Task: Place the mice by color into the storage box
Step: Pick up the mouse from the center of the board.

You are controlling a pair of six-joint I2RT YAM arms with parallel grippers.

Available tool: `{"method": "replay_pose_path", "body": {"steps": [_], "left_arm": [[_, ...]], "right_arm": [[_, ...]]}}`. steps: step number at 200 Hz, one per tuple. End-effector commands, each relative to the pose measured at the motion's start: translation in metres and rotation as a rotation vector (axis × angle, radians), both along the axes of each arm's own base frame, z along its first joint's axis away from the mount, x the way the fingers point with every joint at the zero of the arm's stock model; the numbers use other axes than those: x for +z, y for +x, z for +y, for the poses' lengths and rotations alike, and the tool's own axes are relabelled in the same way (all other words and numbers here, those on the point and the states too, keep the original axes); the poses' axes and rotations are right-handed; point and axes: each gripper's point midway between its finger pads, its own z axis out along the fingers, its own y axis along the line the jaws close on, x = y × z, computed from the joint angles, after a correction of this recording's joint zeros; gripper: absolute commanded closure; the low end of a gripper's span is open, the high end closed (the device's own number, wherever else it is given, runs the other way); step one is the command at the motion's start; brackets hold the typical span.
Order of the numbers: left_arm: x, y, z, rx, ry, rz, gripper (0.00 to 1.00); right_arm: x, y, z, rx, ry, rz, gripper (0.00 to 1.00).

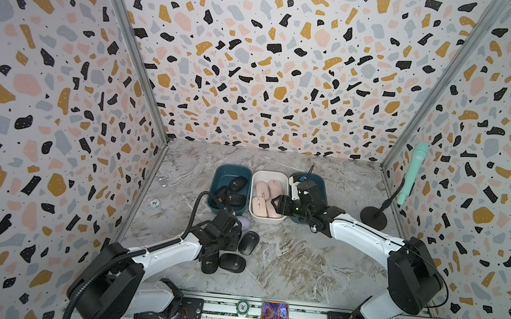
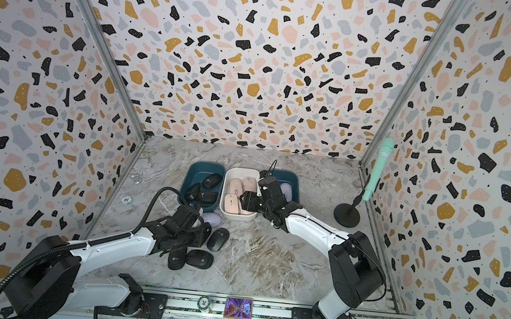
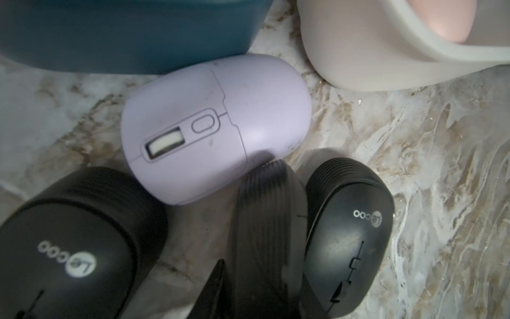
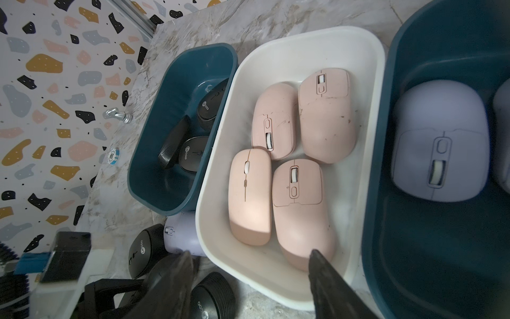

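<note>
Lifting straight is looking safest: left gripper (image 3: 262,276) is pinching a matte black mouse (image 3: 265,204) edgewise beside the lavender oval mouse (image 3: 215,124); right gripper (image 4: 248,252) is hovering part-open, empty.

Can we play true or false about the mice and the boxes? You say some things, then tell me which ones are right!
1. Four pink mice lie in the white bin. True.
2. A lavender mouse lies out on the table. True.
3. The black ones already sorted sit in the white bin. False: the sorted black mice sit in a teal bin.
4. Every black mouse is put away. False: three loose black mice lie on the table.
5. A mint-green microphone stands on a stand by the wall. True.
</note>
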Motion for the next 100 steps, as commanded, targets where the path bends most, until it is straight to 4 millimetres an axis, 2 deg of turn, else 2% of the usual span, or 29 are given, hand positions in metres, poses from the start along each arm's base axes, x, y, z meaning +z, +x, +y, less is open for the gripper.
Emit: {"method": "replay_pose_path", "body": {"steps": [1, 39, 83, 100], "left_arm": [[0.017, 0.012, 0.012, 0.042, 0.055, -0.061, 0.78], [0.028, 0.017, 0.014, 0.057, 0.063, -0.095, 0.95], [0.046, 0.013, 0.011, 0.037, 0.040, -0.091, 1.00], [0.059, 0.012, 0.014, 0.043, 0.034, -0.111, 1.00]], "right_arm": [[0.003, 0.001, -0.003, -0.015, 0.009, -0.003, 0.33], [0.002, 0.002, -0.002, -0.014, 0.013, -0.001, 0.33], [0.002, 0.001, -0.002, -0.013, 0.012, 0.000, 0.33], [0.002, 0.002, -0.002, -0.015, 0.016, 0.002, 0.33]]}}
